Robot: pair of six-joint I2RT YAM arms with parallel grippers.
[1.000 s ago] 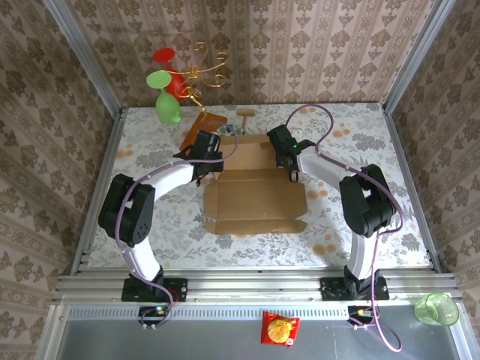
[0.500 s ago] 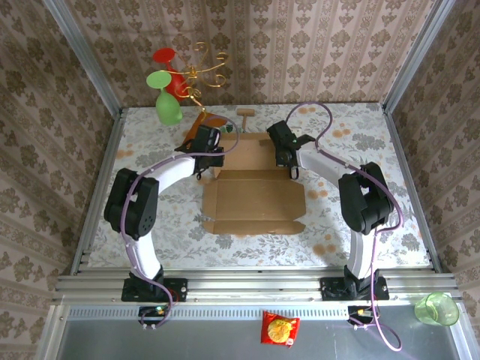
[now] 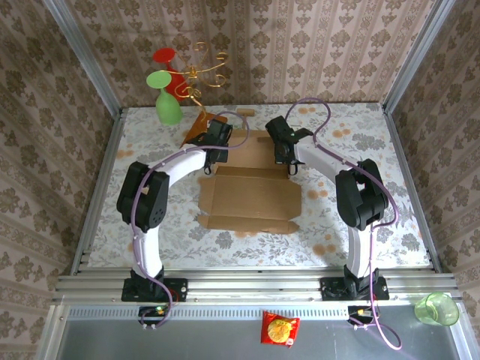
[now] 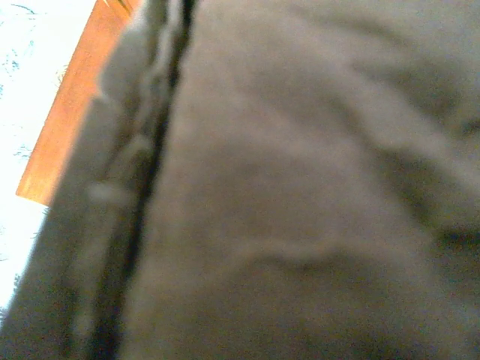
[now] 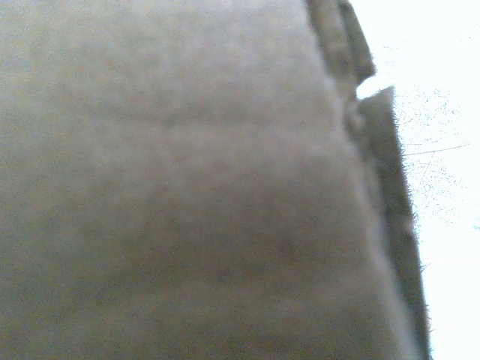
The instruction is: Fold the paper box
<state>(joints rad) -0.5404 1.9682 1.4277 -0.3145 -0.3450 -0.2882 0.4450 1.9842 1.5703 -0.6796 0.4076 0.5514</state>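
Damask wallpaper walls (image 3: 315, 45); floral tabletop (image 3: 150, 225)

White tubular links between bulky black joint housings form the left arm (image 3: 174, 166) and the right arm (image 3: 324, 160). A thin purple cable (image 3: 309, 106) trails along each.

Table (image 3: 360, 217): floral-patterned top.
Centre: paper box (image 3: 251, 199), opened out, tan.
Far left corner: green glass (image 3: 166, 105), reddish wooden board (image 3: 196, 126).

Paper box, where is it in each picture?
Top external: the paper box lies mid-table, near the wooden board.
Left wrist: the box, blurry and close, right of the board.
Right wrist: the box, blurry, on the left.
Shared landmark: the pale tablecloth beside it.
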